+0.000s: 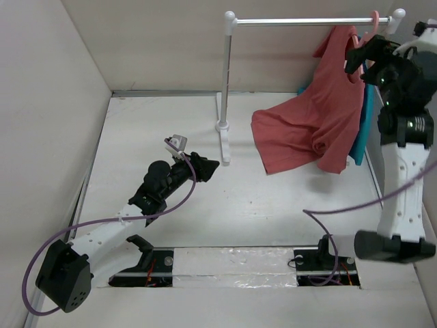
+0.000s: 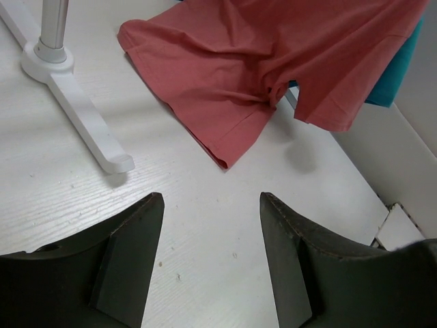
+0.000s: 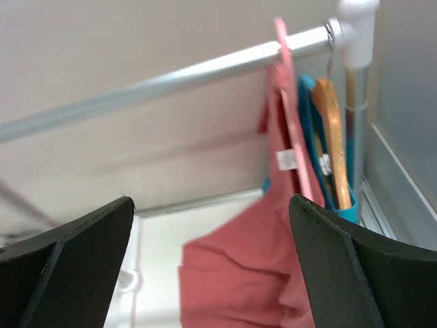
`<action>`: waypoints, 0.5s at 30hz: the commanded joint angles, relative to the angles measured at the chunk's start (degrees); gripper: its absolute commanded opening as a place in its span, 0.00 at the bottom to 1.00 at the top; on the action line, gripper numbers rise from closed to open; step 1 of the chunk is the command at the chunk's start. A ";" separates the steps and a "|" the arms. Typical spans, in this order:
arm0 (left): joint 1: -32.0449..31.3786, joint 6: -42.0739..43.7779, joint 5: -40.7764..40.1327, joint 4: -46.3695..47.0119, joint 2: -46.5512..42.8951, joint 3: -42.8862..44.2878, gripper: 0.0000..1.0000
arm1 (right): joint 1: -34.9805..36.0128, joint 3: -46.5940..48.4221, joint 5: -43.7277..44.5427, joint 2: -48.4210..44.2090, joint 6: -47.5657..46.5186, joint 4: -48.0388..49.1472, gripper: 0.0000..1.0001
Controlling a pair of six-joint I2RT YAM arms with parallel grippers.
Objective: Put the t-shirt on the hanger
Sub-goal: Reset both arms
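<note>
The salmon-red t-shirt point(image 1: 321, 119) hangs from the pink hanger point(image 1: 373, 26) on the rail at the back right; its lower part trails onto the table. It also shows in the left wrist view point(image 2: 273, 61) and in the right wrist view point(image 3: 232, 273), where the hanger point(image 3: 290, 109) and a small white tag are seen. My right gripper point(image 1: 365, 58) is open and empty, raised beside the shirt's neck. In its wrist view the gripper point(image 3: 212, 201) has wide jaws. My left gripper point(image 1: 208, 166) is open and empty over the table's middle, short of the shirt's hem point(image 2: 212, 198).
A white rack with a metal rail point(image 1: 300, 21), a post and foot point(image 1: 223, 130) stands at the back. A teal-blue t-shirt point(image 1: 365, 119) on a tan wooden hanger point(image 3: 332, 137) hangs behind the red shirt. Walls enclose the table.
</note>
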 commanded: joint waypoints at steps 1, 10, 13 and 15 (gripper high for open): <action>-0.19 -0.02 0.00 2.44 -2.38 0.99 0.55 | 2.99 -7.36 -3.62 -11.35 1.77 7.27 1.00; -0.19 -0.89 0.87 3.68 -4.40 -0.16 0.58 | 11.88 -32.78 -20.58 -41.57 2.13 17.50 1.00; -0.19 -4.67 1.58 4.02 -8.17 -0.51 0.58 | 11.88 -34.10 -20.52 -48.60 -0.59 10.21 1.00; -0.19 -8.00 2.10 4.81 -12.46 -0.95 0.58 | 11.88 -35.94 -19.46 -51.88 -1.21 6.59 1.00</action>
